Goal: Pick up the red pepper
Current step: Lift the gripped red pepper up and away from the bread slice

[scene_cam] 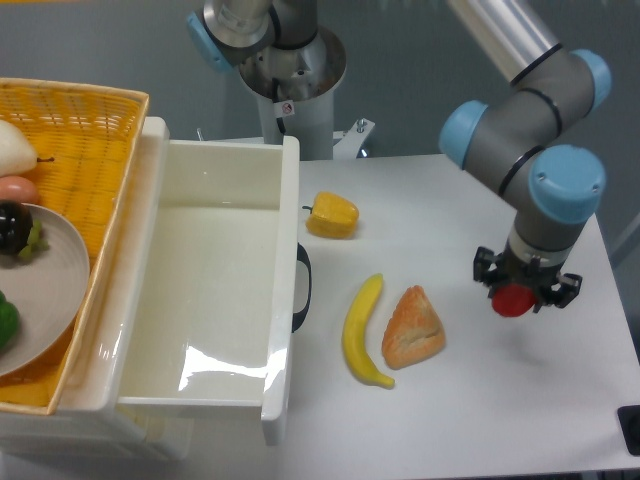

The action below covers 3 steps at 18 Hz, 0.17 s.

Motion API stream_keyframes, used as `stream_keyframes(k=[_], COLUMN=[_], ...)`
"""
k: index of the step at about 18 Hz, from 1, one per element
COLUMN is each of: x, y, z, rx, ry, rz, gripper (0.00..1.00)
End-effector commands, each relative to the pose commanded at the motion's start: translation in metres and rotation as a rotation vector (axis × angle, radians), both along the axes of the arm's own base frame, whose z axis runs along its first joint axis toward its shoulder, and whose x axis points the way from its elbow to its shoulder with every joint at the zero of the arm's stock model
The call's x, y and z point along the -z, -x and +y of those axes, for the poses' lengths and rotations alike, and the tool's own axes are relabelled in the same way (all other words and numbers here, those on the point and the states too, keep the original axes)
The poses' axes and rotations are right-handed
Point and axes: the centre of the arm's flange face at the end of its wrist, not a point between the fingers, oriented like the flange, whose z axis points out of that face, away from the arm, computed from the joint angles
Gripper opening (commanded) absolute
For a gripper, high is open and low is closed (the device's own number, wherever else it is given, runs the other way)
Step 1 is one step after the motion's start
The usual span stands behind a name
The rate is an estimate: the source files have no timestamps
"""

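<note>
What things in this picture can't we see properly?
- The red pepper: the gripper covers its top and stem, so only the lower part shows.
- The grey plate in the yellow basket: cut off by the camera's left edge, along with the foods on it.
- A dark object at the right edge: mostly out of frame, so what it is cannot be told.
- The arm's upper part: cut off by the top edge.

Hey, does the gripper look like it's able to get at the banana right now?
Probably not as it stands. The banana lies in the open on the table with nothing over it, but the gripper is shut on the red pepper, off to the right past the orange wedge.
</note>
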Motion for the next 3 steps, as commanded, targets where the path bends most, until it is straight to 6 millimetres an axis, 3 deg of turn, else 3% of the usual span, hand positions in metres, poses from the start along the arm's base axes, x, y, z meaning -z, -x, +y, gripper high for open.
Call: stream_keyframes(k=[3], x=[0.0008], y=[0.0039], z=[-0.0075], rx=[0.001], ry=[0.004], rz=[-0.007], gripper=[0.15])
